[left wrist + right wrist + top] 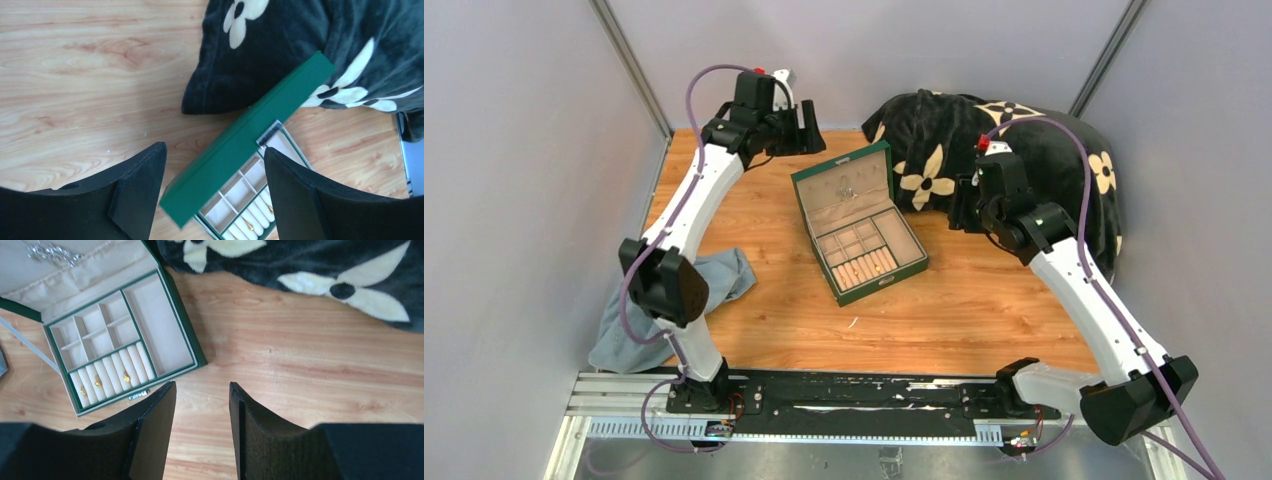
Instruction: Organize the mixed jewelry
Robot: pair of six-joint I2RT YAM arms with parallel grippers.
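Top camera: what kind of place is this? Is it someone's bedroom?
Likely a robot test booth, not a bedroom: plain grey walls box in a wooden table, and two robot arms are bolted to a metal rail at its edge.

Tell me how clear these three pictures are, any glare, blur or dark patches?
Top external view: even, soft light and faint shadows, but the silvery cluster in the green box is a mere speck. Left wrist view: box sharp, jaws of the left gripper featureless black. Right wrist view: crisp; the cluster glints in the lid, gold pieces readable.
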